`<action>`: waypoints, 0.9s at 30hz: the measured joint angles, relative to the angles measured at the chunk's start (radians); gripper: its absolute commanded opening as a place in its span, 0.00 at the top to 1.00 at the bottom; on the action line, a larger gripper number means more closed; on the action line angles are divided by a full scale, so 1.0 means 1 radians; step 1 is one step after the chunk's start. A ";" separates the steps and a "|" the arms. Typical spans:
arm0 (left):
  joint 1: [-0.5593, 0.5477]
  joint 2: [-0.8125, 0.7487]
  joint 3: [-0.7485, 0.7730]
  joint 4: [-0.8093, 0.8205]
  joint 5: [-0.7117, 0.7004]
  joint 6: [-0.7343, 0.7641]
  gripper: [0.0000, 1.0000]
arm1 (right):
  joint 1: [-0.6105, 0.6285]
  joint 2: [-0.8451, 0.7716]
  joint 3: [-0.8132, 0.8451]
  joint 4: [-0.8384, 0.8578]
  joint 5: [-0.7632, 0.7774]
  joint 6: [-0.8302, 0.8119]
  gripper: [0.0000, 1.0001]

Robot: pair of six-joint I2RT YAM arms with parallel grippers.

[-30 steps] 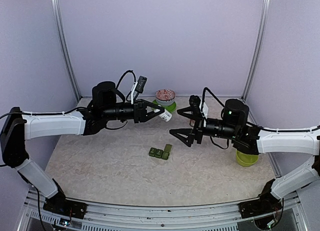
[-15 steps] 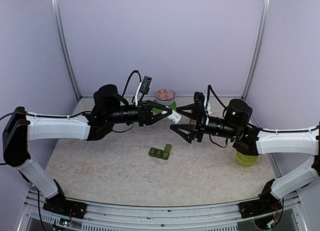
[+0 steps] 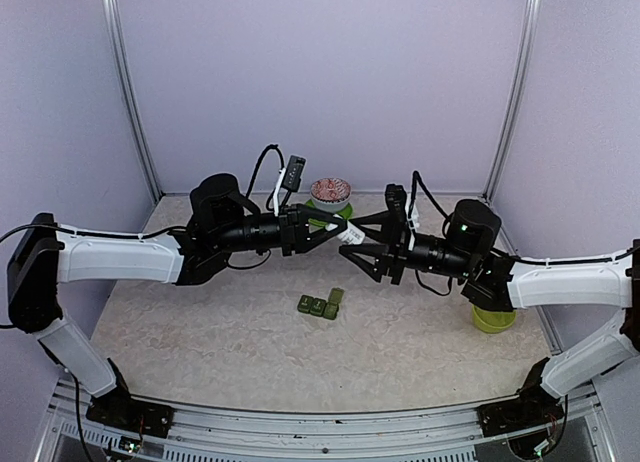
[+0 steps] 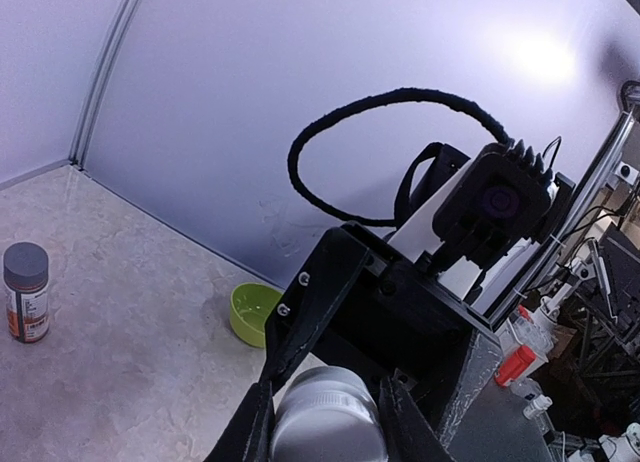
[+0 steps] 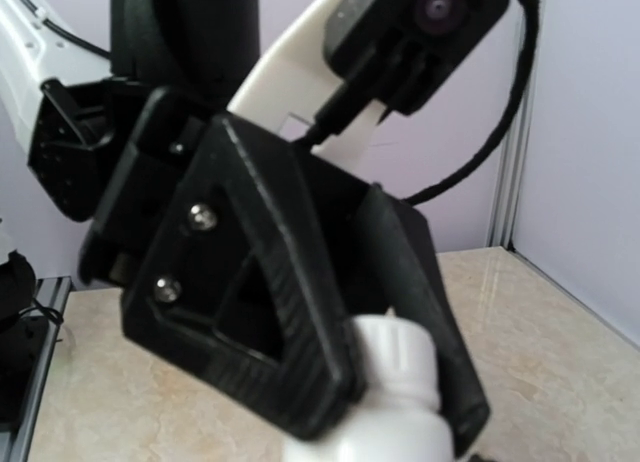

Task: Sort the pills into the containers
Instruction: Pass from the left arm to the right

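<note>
the short dark green plastic strip of three joined square compartments point(image 3: 319, 305) lies flat near the middle of the beige marbled tabletop point(image 3: 200, 332), below and in front of the two grippers and apart from both. we count one strip. at its right end a paler flap stands up, apparently one lid lifted. we cannot make out any pills; they are too small to tell.

above the strip, one white plastic bottle point(image 3: 348, 234) hangs level in the air. the left gripper point(image 3: 330, 229) is clenched on its cap. the right gripper point(image 3: 360, 242) faces it, one finger on either side of the bottle's body. we cannot tell whether those fingers press on the body or stand off it.

further out we count two bowls. one patterned bowl on a green plate point(image 3: 330, 194) sits at the back. one lime-green bowl point(image 3: 492, 319) sits to the right, partly under the right arm. one amber bottle with a dark grey cap point(image 4: 25, 292) stands upright on the table.
</note>
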 measured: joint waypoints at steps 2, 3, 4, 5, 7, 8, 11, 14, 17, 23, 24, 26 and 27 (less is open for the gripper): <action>0.000 0.000 -0.005 0.005 -0.003 -0.003 0.92 | 0.000 0.002 0.000 0.001 0.005 0.001 0.42; 0.000 0.000 -0.006 0.007 -0.006 -0.006 0.92 | 0.000 0.002 0.000 0.002 0.008 0.002 0.43; 0.000 0.000 -0.006 0.008 -0.006 -0.007 0.92 | 0.000 0.002 0.000 0.003 0.010 0.002 0.44; -0.001 0.000 -0.006 0.010 -0.008 -0.008 0.92 | 0.000 0.002 0.000 0.006 0.013 0.002 0.45; -0.001 0.000 -0.006 0.013 -0.010 -0.010 0.92 | 0.000 0.002 0.000 0.008 0.019 0.001 0.47; -0.002 0.000 -0.006 0.014 -0.010 -0.011 0.92 | 0.000 0.002 0.000 0.008 0.023 0.002 0.47; -0.004 0.000 -0.006 0.016 -0.014 -0.014 0.92 | 0.000 0.002 0.000 0.008 0.036 0.001 0.50; -0.005 0.003 -0.006 0.019 -0.016 -0.014 0.92 | 0.000 0.003 0.000 0.008 0.047 0.001 0.53; -0.005 0.011 -0.006 0.019 -0.017 -0.016 0.92 | 0.000 0.005 0.000 0.008 0.051 0.002 0.60; -0.005 0.017 -0.006 0.018 -0.020 -0.023 0.92 | 0.000 0.014 0.000 0.009 0.059 0.002 0.71; -0.005 0.017 -0.007 0.018 -0.022 -0.025 0.92 | 0.000 0.014 0.000 0.009 0.059 0.002 0.69; -0.005 0.017 -0.007 0.018 -0.024 -0.025 0.92 | 0.000 0.014 0.000 0.009 0.059 0.002 0.58; -0.005 0.017 -0.008 0.018 -0.024 -0.026 0.92 | 0.000 0.015 0.000 0.009 0.059 0.003 0.54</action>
